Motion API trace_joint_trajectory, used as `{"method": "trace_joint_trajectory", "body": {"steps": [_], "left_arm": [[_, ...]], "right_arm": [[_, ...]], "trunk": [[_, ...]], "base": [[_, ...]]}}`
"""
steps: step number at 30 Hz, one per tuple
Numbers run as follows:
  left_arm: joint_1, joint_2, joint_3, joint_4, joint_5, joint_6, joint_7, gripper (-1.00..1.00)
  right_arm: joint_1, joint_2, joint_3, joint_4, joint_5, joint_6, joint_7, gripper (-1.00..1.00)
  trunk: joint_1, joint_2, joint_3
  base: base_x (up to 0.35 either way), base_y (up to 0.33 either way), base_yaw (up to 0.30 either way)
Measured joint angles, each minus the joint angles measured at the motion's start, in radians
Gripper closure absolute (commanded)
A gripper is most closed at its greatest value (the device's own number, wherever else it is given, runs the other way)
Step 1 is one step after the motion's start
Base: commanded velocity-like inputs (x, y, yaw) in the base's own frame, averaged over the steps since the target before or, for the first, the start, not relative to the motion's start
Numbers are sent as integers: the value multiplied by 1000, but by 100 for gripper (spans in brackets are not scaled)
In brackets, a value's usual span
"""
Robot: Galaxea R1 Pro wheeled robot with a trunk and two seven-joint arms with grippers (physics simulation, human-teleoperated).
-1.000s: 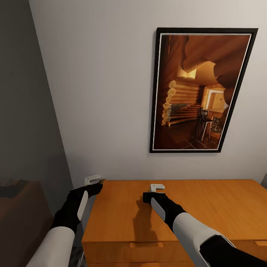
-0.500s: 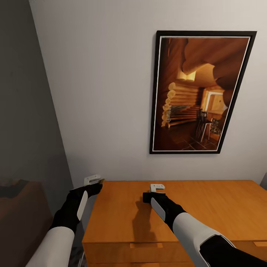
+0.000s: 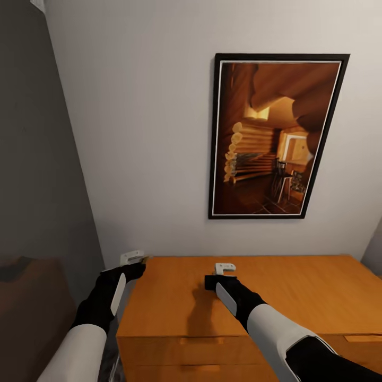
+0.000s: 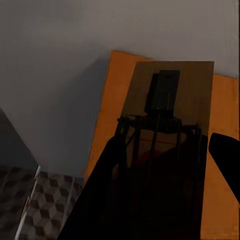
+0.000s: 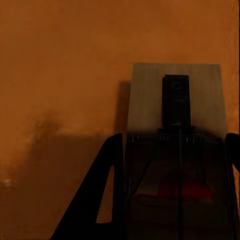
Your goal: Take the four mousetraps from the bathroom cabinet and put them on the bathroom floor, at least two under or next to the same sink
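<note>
Above the wide honey-orange wooden cabinet [image 3: 276,289], our right pincer [image 3: 225,269] hovers over its flat top, while our left pincer [image 3: 132,258] hangs off the cabinet's 9 o'clock edge. From the head we cannot tell their grip. Each wrist view shows more: a flat brown wooden mousetrap with dark spring parts clamped between the fingers, left [image 4: 167,107] and right [image 5: 175,100]. Cube-patterned tile floor [image 4: 42,202] lies below the left one.
</note>
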Motion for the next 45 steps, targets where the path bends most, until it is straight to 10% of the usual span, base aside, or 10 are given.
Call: {"method": "trace_joint_trajectory", "body": {"steps": [34,45], "left_arm": [[-1,3,0,0,-5,-1,0,100],[-1,3,0,16,-5,-1,1,100]], "right_arm": [[0,0,-1,-2,1,0,-3,100],[0,0,0,-2,0,0,-3,100]], "trunk": [[-130,237,105],[-130,238,105]], "base": [[-217,-66,0],[-337,0,0]]}}
